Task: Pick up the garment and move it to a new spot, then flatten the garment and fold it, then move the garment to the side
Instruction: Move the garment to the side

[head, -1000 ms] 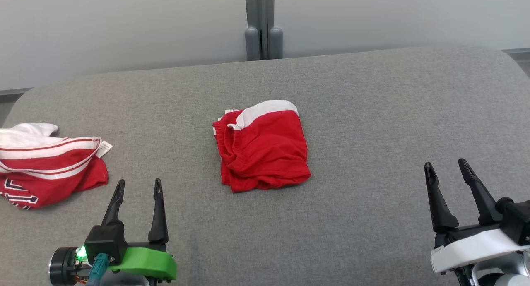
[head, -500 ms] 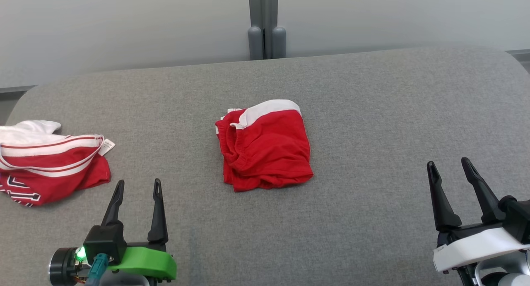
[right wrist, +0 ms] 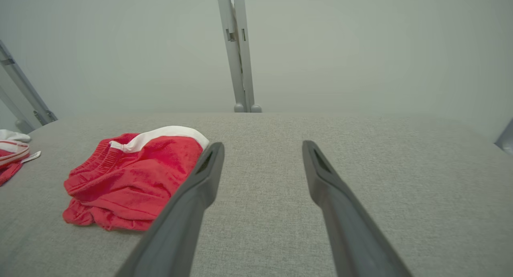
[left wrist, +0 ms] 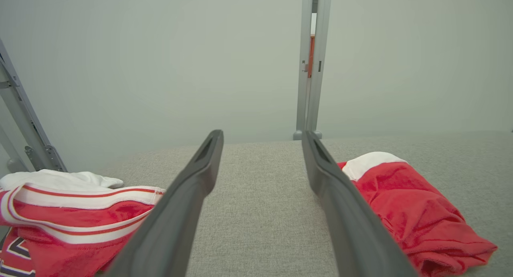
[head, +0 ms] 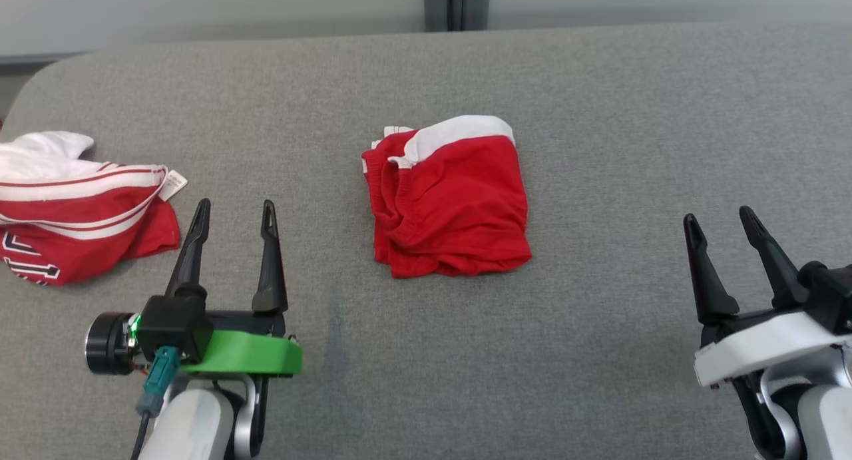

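The left hand [head: 235, 205] has its two long dark fingers spread wide with nothing between them. The right hand [head: 717, 215] is spread and empty likewise. Beyond and between them, well apart from both, lies the task's thing: a bunched red garment [head: 452, 207] of soft cloth with a white band along its far edge. It sits near the middle of the grey fabric-covered worktop [head: 632, 100]. Near the left hand, at the worktop's left edge, lies a crumpled red-and-white striped garment [head: 80, 207] with a small tag.

What has changed over the last second is the head camera. It has tipped down, so less wall shows and everything lies higher in view. The left hand seems to have crept forward a little too. Neither garment has shifted on the worktop. I read this as the robot leaning in to begin the pick-up, with nothing yet grasped.

Count: two hands, two fingers on each, two garments, one worktop.
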Motion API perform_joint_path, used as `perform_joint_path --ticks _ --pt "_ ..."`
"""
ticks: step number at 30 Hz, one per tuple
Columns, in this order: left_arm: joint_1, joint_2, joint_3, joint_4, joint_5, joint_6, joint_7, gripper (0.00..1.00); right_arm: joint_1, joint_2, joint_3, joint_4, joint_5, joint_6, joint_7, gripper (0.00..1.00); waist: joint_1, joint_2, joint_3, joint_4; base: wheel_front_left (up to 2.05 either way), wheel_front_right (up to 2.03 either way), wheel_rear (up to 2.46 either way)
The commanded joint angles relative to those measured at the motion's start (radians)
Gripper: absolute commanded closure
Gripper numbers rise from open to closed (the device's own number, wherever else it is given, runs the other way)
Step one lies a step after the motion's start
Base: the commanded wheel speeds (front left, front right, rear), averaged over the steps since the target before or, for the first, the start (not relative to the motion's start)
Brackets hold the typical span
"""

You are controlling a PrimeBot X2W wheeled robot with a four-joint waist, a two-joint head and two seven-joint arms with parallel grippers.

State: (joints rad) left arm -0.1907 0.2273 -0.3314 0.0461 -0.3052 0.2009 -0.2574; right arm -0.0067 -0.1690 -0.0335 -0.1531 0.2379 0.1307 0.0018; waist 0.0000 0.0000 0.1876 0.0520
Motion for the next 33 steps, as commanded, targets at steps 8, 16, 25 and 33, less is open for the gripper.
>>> perform_joint_path --ticks 8,16,25,33 --pt "-0.118 -0.061 -0.011 0.0 0.036 -0.038 -0.008 0.0 -0.198 -0.026 0.099 0.157 0.042 0.0 0.024 0.0 0.0 0.0 0.221 0.142 0.0 0.0 0.0" --pt "-0.154 -0.116 0.009 0.002 0.062 -0.078 -0.008 0.0 -0.391 0.006 0.212 0.413 0.102 0.0 0.041 0.0 0.0 0.0 0.264 0.18 0.0 0.0 0.0" --pt "-0.14 -0.127 0.039 -0.002 0.105 -0.103 -0.008 0.0 -0.409 0.009 0.245 0.494 0.135 0.0 0.05 1.0 0.0 0.0 0.26 0.154 0.0 0.0 0.0" --pt "-0.12 -0.091 0.064 -0.057 0.145 -0.114 -0.007 0.0 -0.399 -0.045 0.318 0.418 0.157 -0.001 -0.034 1.0 0.0 0.0 0.265 -0.005 0.0 0.0 0.0"
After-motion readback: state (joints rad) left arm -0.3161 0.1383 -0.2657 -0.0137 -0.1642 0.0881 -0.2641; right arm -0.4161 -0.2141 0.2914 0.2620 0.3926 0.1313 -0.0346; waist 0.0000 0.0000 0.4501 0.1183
